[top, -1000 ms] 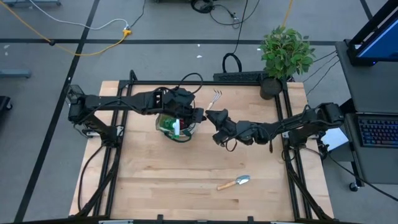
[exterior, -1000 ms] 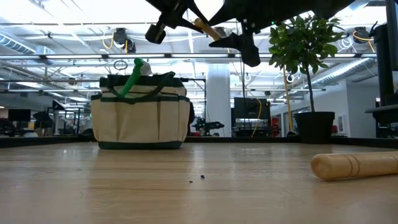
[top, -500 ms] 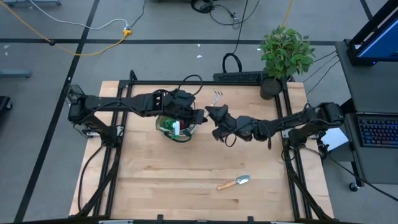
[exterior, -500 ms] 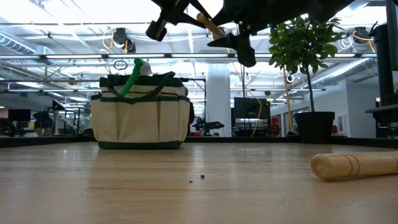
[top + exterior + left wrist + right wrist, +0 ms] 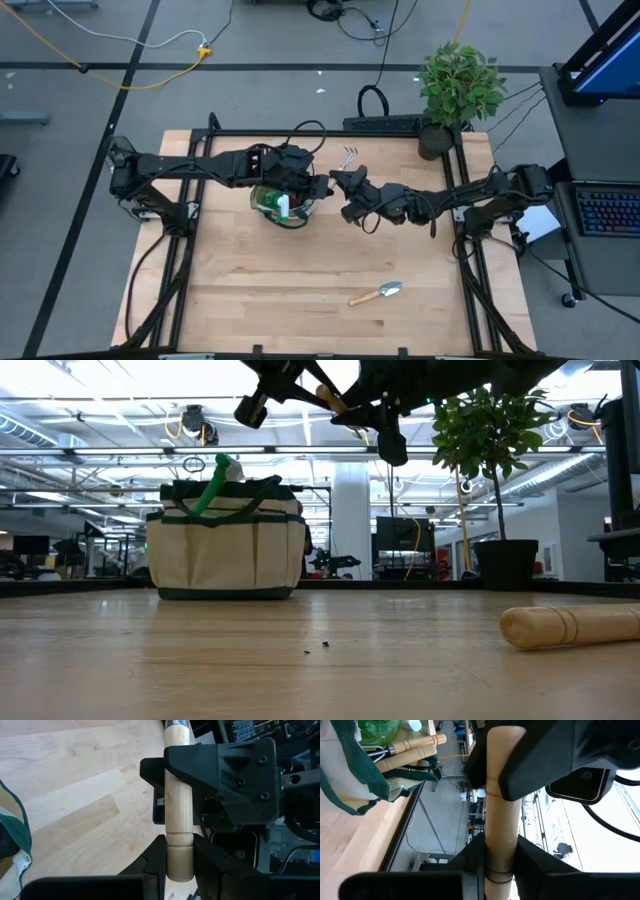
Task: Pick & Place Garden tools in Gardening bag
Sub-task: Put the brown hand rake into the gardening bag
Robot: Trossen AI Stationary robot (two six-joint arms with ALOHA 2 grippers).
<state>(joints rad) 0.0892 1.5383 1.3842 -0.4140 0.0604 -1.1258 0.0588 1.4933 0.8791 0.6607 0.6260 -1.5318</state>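
The wooden-handled hand rake is held in the air between both grippers, just right of the gardening bag (image 5: 283, 205). Its tines (image 5: 348, 157) point toward the far edge. My left gripper (image 5: 322, 186) is shut on the handle's butt end. My right gripper (image 5: 346, 192) is shut on the handle farther toward the tines. The tan bag (image 5: 226, 555) stands on its base and holds the green spray bottle (image 5: 212, 485) and wooden-handled tools (image 5: 415, 747). A trowel (image 5: 377, 293) lies flat on the table near the front. My left gripper (image 5: 179, 862) pinches the rake handle's butt end (image 5: 179, 847) between its two fingers, which lie along the handle. The rake is lifted clear of the table. My right gripper (image 5: 499, 862) pinches the handle (image 5: 499, 835) between its two fingers, above my left gripper's hold, toward the tines. It comes from the table's right side. In the left wrist view its fingers (image 5: 220, 775) clamp across the middle of the handle (image 5: 178, 790).
A potted leafy plant (image 5: 458, 85) stands at the far right corner. The trowel's wooden handle (image 5: 570, 626) lies close in the low view. Bare tabletop (image 5: 250, 290) lies in front of the bag.
My right gripper has gone toward the table's far edge and a little left and up, closing in on the rake handle that my left gripper holds beside the bag. The rake and my left gripper have stayed nearly still.
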